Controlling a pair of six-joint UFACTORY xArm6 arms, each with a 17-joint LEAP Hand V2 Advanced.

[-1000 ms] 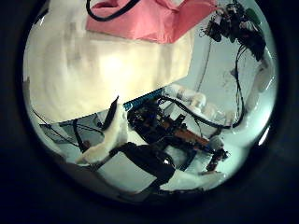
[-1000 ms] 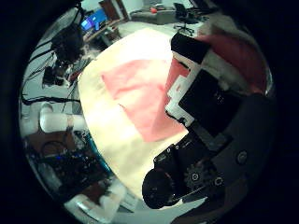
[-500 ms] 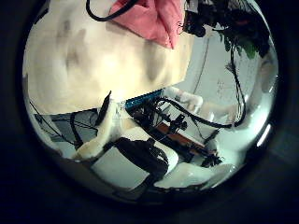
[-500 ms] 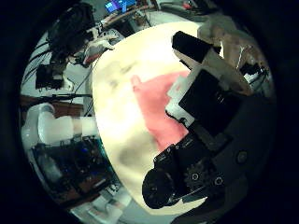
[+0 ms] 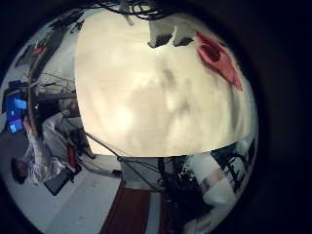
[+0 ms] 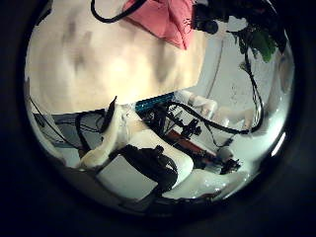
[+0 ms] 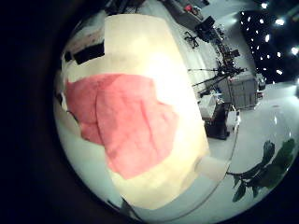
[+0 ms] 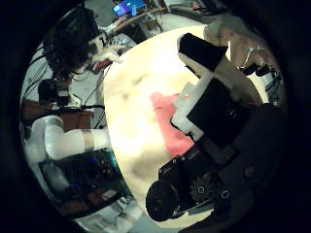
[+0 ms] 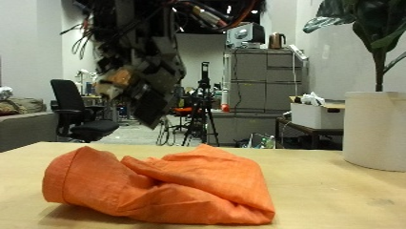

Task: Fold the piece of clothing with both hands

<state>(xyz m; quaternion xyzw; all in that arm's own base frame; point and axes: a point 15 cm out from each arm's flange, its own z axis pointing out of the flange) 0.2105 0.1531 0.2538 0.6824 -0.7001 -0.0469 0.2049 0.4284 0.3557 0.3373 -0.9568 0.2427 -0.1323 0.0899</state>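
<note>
An orange piece of clothing (image 9: 159,186) lies crumpled in a low heap on the wooden table (image 9: 343,191). Above it hangs a hand (image 9: 142,81) with relaxed fingers, clear of the cloth and holding nothing; I cannot tell which hand it is. The right little finger side palm view looks straight down on the clothing (image 7: 126,121), which fills much of it. In the right thumb side palm view a straight finger (image 8: 209,83) reaches over the clothing (image 8: 170,121). From the left palm the clothing (image 6: 168,18) lies at the table's far side, and the left hand's fingers (image 6: 114,138) hold nothing.
A white plant pot (image 9: 375,129) stands on the table beside the clothing. Behind the table are an office chair (image 9: 70,110), a grey cabinet (image 9: 260,91) and a tripod (image 9: 201,110). The left palm looks mostly at the bare tabletop.
Both palm cameras have shifted. The right palm view now shows less of the clothing, close beside its finger. The left palm view turned a second ago and has held nearly still since.
</note>
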